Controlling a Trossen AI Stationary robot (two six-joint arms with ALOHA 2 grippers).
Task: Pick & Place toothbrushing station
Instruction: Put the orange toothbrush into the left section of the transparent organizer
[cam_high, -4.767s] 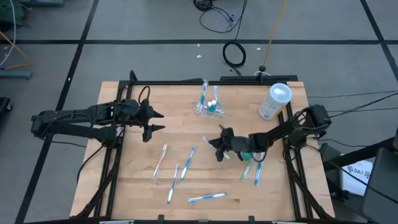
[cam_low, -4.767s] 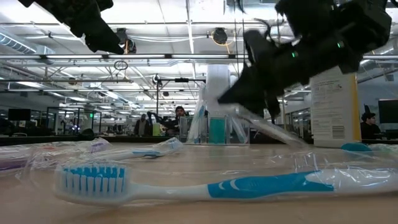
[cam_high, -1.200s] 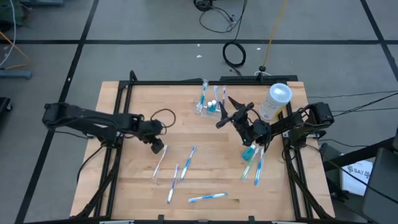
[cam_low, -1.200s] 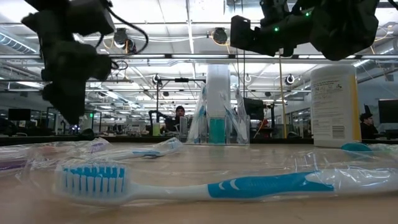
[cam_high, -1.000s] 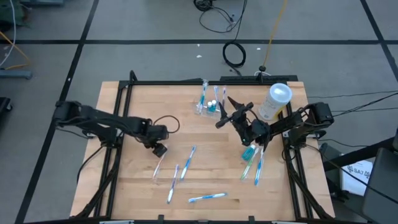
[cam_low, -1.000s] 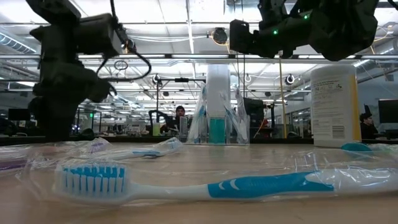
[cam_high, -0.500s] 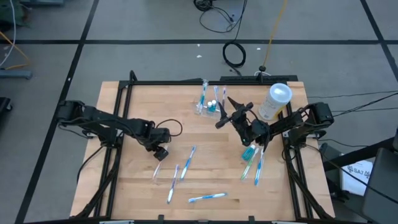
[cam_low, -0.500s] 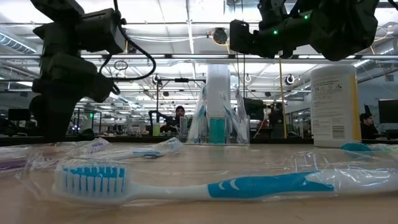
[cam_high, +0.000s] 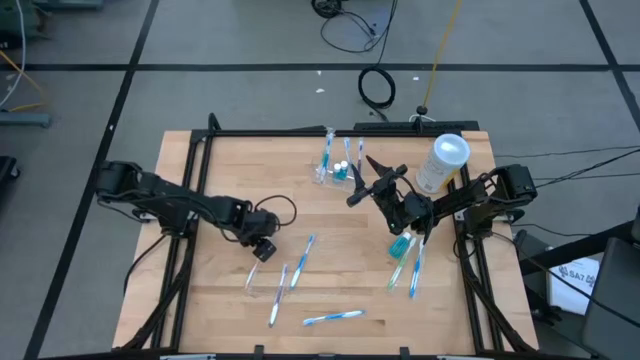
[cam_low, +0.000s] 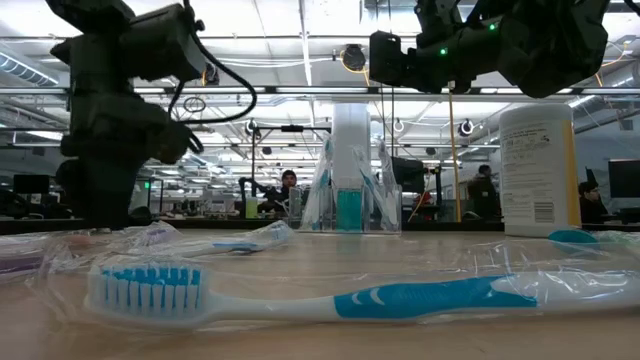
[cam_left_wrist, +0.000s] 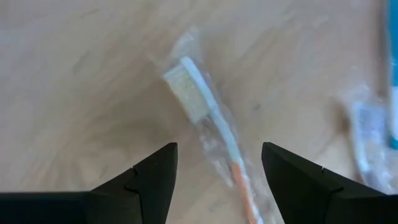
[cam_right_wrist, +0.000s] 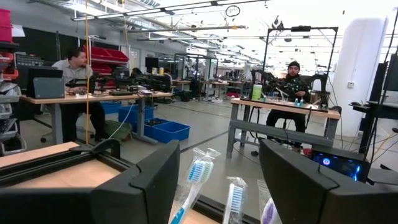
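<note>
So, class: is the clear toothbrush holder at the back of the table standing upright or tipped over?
Upright. In the low view the holder stands level on the table, its toothbrushes pointing upward inside.

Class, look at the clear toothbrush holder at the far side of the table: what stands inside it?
Inside the toothbrushing station, wrapped toothbrushes stand upright, heads up, around two small teal bottles with white caps. Their lower ends blur behind clear plastic, so an exact count is uncertain.

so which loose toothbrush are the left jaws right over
The wrapped orange-handled toothbrush with pale bristles, leftmost on the table. It lies between the open left gripper jaws; the other loose brushes are blue, purple and green.
</note>
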